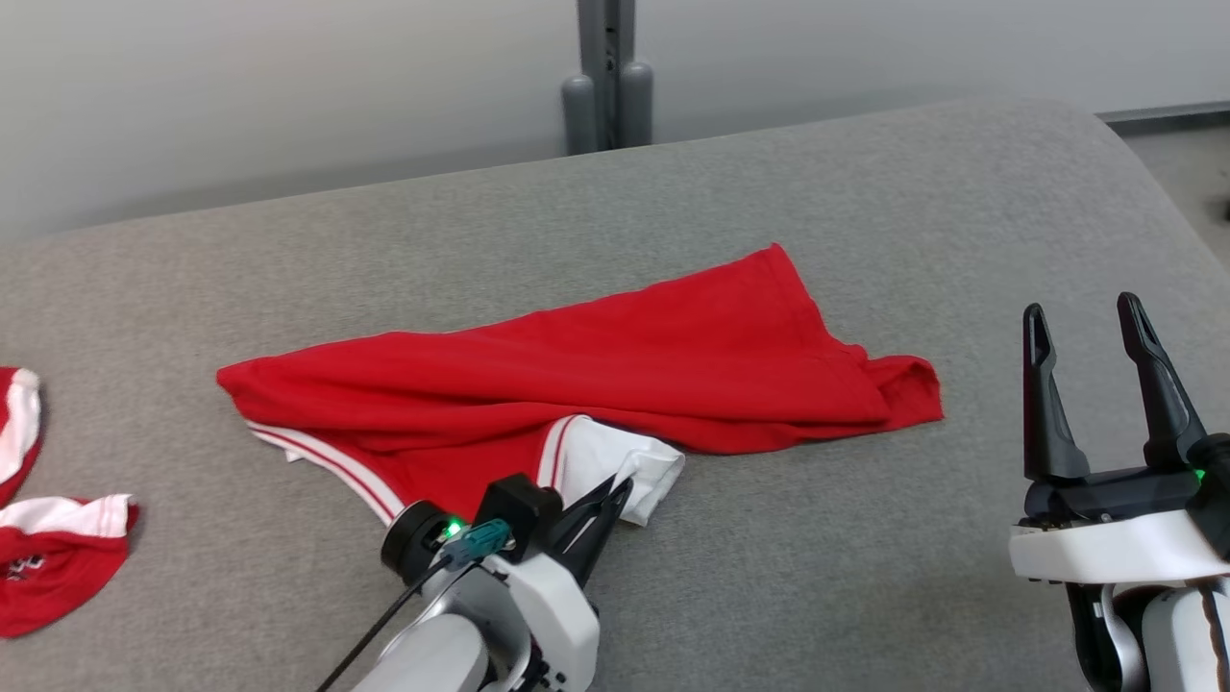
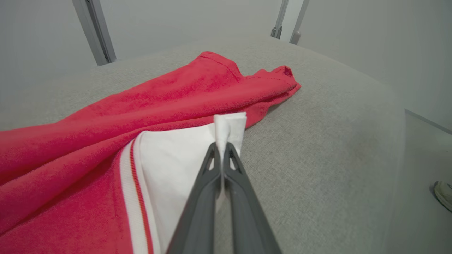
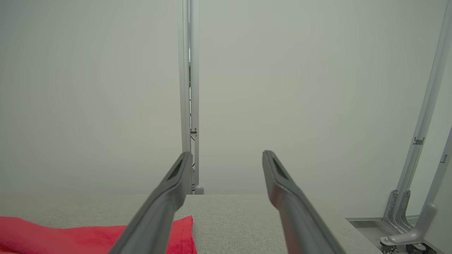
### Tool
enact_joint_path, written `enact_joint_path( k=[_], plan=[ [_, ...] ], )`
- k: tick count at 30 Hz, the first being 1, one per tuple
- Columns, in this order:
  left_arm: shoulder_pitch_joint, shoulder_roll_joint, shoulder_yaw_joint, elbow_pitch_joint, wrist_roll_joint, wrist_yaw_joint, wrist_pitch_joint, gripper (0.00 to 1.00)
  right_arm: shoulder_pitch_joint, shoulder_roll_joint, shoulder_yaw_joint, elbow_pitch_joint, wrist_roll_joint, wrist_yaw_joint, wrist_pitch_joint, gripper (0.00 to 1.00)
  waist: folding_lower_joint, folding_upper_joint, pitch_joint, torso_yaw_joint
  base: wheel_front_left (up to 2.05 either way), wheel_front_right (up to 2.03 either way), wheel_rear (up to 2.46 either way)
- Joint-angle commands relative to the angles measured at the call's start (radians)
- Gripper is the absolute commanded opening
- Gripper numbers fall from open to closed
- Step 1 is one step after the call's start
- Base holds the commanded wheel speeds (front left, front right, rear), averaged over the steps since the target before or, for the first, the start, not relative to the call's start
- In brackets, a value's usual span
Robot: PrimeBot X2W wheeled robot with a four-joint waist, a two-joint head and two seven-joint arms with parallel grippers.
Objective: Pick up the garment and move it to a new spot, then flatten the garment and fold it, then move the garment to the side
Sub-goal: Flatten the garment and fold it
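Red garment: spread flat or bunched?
Bunched. The red garment lies rumpled, layers lapped over each other, its white flap pinched in the shut left gripper.

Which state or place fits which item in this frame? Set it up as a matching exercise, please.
1 left gripper
2 right gripper
3 red garment
4 red-and-white cloth

a open, clear of any cloth
b at the left edge of the head view
c shut on the white sleeve
d stretched across the middle of the grey surface

Pairs: 1-c, 2-a, 3-d, 4-b
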Motion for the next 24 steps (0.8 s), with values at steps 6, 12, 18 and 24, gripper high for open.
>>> enact_joint_path(
  k=[6, 12, 18, 24],
  plan=[
    [0.140, 0.155, 0.055, -0.265, -0.054, 0.052, 0.106, 0.00, 0.024, -0.014, -0.018, 0.009, -0.002, 0.000, -0.005, 1.00, 0.0000, -0.0001, -0.053, 0.139, 0.00, 0.00, 0.00],
    [0.249, 0.300, 0.128, -0.461, -0.093, 0.123, 0.203, 0.00, 0.034, -0.020, -0.023, 0.014, -0.003, 0.000, -0.005, 1.00, 0.0000, -0.0001, -0.066, 0.182, 0.00, 0.00, 0.00],
    [0.336, 0.399, 0.147, -0.531, -0.118, 0.154, 0.294, 0.00, 0.039, -0.029, -0.018, 0.023, 0.005, 0.000, -0.005, 1.00, 0.0000, -0.0001, -0.075, 0.188, 0.00, 0.00, 0.00],
    [0.379, 0.443, 0.175, -0.544, -0.088, 0.219, 0.303, 0.00, 0.045, -0.036, -0.030, 0.027, 0.005, 0.000, -0.005, 1.00, 0.0000, -0.0001, -0.075, 0.184, 0.00, 0.00, 0.00]
  ],
)
